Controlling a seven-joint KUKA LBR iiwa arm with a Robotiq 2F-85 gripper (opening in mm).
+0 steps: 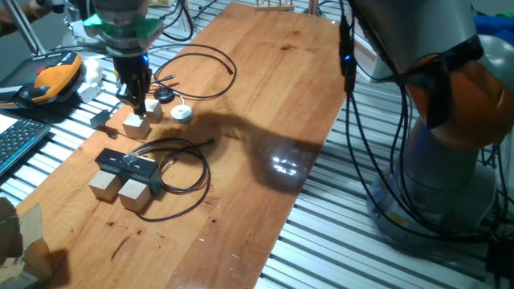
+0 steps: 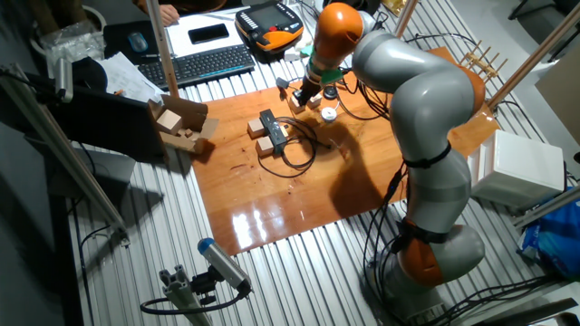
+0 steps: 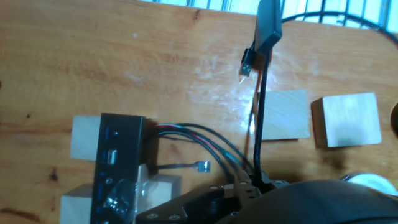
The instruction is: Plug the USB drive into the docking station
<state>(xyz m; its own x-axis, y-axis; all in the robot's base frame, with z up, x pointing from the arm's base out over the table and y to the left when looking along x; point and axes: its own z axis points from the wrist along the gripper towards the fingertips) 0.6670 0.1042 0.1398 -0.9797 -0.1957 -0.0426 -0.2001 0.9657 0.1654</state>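
The USB drive (image 3: 267, 28) is a small dark stick with a metal plug end, hanging in the air from the cable in my gripper. It also shows as a dark bit in one fixed view (image 1: 100, 120). The docking station (image 1: 126, 164) is a flat black bar with ports, standing against two pale wooden cubes, and its cable loops beside it; it also shows in the hand view (image 3: 117, 171). My gripper (image 1: 139, 103) hangs just above two other cubes, to the right of the drive. It holds the drive's cable, and its jaws are nearly closed.
Two wooden cubes (image 3: 283, 115) (image 3: 345, 118) lie under the hand. A white disc (image 1: 181, 113) and a black puck (image 1: 165, 95) on a looped cable sit behind them. A keyboard (image 1: 20, 140) and a handset (image 1: 52, 79) lie off the table's left edge. A cardboard box (image 2: 177, 122) stands near the table's end.
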